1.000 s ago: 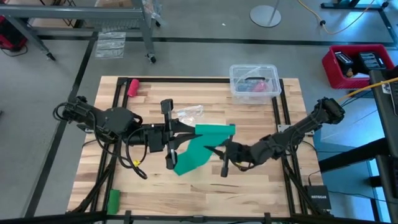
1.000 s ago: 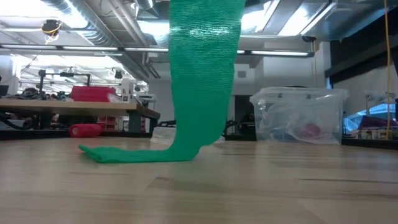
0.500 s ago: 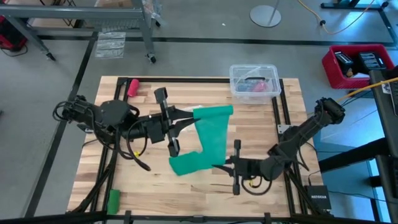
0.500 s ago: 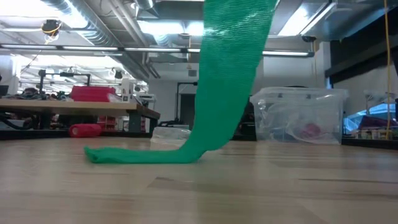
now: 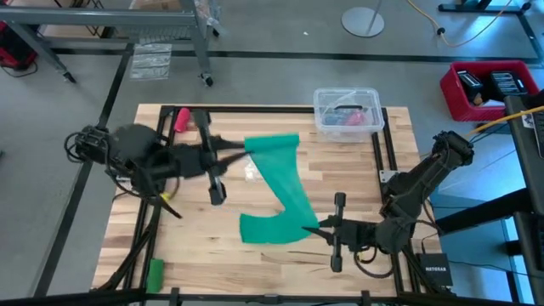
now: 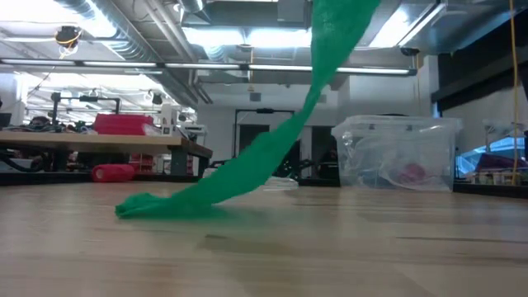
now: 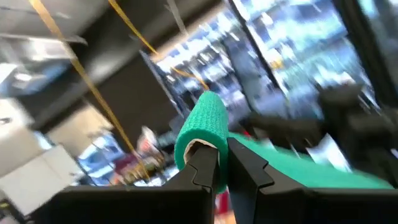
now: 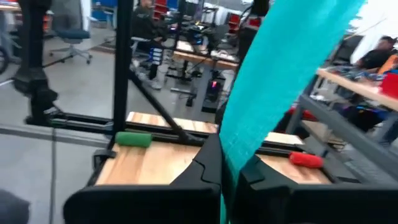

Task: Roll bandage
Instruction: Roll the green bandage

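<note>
Stretching bandage (image 5: 285,183): left pincer (image 5: 240,149) pulled back, right pincer (image 5: 311,228) forward.

Teal-green bandage (image 5: 285,183), pink-red roll (image 5: 182,118), pale wood table (image 5: 212,246)

Bright, even overhead light from long ceiling strips (image 6: 247,37), seen from table height. Soft, faint shadow under the teal-green stretchy cloth band (image 6: 247,169) on the pale wooden slat table (image 6: 346,256). Heavy motion blur across the left wrist view, background streaked. Right wrist view slightly soft, far room plainly visible in mostly neutral light.
</note>
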You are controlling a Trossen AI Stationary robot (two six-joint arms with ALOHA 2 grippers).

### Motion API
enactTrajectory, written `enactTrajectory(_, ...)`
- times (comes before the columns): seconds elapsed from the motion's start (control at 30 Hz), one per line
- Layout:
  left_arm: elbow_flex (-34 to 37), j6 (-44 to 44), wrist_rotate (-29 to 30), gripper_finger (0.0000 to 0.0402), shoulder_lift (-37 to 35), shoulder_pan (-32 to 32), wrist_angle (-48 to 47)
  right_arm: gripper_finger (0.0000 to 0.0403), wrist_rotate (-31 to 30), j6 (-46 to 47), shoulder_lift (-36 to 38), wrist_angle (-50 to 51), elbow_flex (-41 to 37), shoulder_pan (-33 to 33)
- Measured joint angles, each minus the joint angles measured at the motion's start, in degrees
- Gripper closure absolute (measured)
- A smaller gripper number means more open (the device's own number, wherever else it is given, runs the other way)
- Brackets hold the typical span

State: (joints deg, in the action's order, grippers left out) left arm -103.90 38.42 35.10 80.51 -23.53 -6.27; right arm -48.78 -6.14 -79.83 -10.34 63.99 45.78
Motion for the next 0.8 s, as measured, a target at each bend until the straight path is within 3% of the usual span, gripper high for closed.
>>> enactTrajectory(0.1, 0.0, 5.7, 0.1, 0.0385, 0.0, 0.0, 7.4, 0.0402, 4.1, 1.9, -0.7, 0.0, 0.0, -1.0)
enactTrajectory(0.23, 0.0, 11.6, 1.4, 0.0385, 0.1, 0.9, 9.7, 0.0402, 8.2, 3.1, -1.6, 0.1, 0.0, -1.6)
enactTrajectory(0.37, 0.0, 14.8, 4.7, 0.0385, 0.0, 2.2, 6.2, 0.0402, 12.3, 4.4, -1.6, -0.1, 0.0, -1.5)
enactTrajectory(0.57, 0.2, 12.2, 4.9, 0.0385, -0.1, 3.6, -3.2, 0.0403, 14.3, 4.4, -1.6, -1.6, 0.0, -1.6)
enactTrajectory(0.8, 2.3, 12.0, 8.0, 0.0385, -0.2, 5.8, -6.2, 0.0403, 18.5, 4.0, -1.7, -4.0, 2.2, -1.0)
